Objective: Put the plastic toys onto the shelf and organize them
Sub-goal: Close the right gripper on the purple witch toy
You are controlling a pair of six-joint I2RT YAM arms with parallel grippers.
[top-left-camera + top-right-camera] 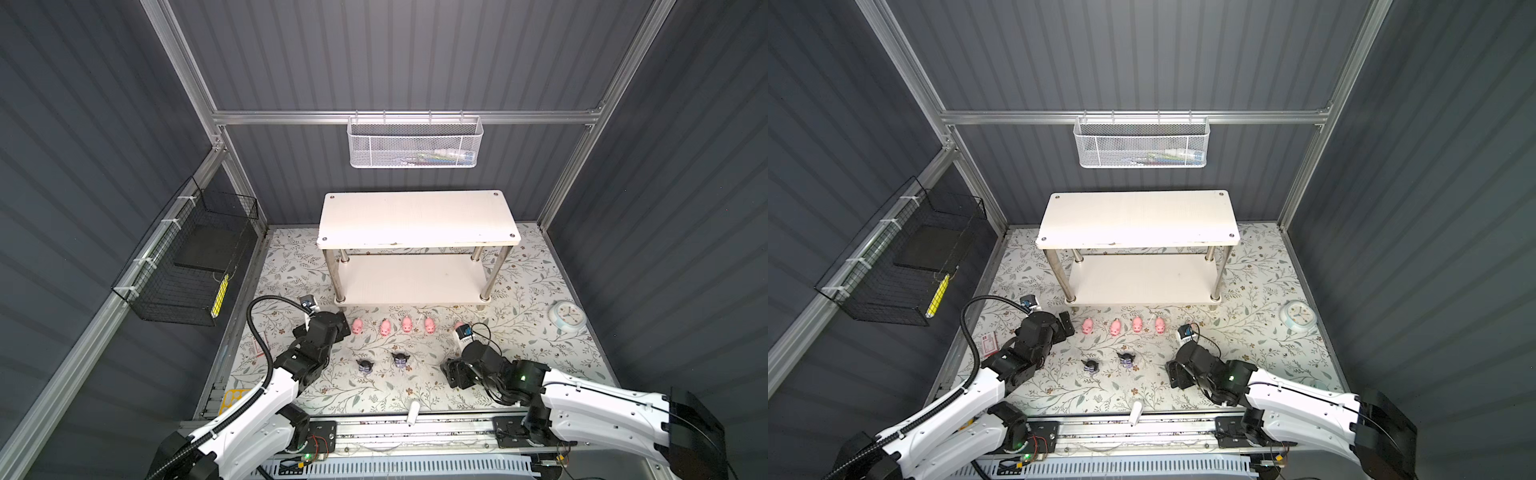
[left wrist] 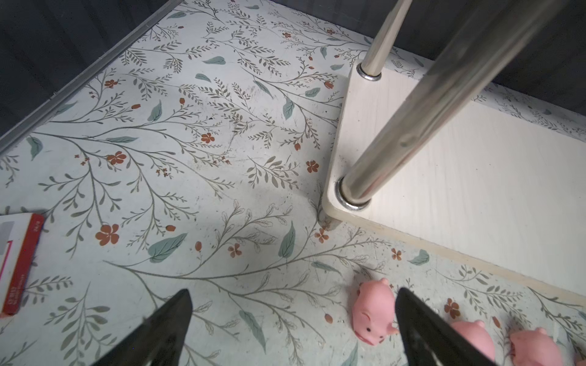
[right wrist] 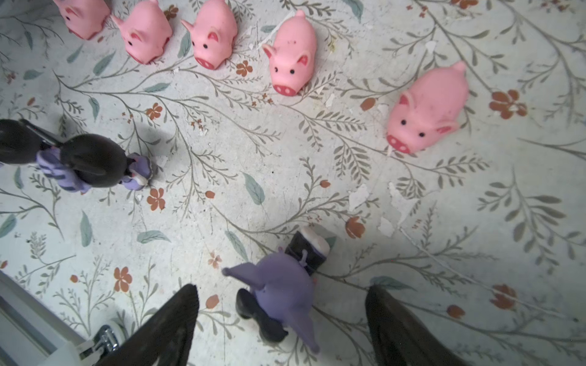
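Our right end effector [image 3: 281, 286] stands wide open astride the pale purple figurine [image 3: 279, 298] on the counter [image 3: 253, 158], gripping nothing. Our left end effector [image 2: 291, 298], wide open too and holding nothing, hangs by the end pig [image 2: 374, 312] of the row of five before the shelf [image 1: 415, 216].

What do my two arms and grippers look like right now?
Both arms, left arm and right arm, have white shells with black joints. A black ribbed hose loops over the left; thin black wires and a green light mark the right. The left gripper and right gripper have black tapered fingers.
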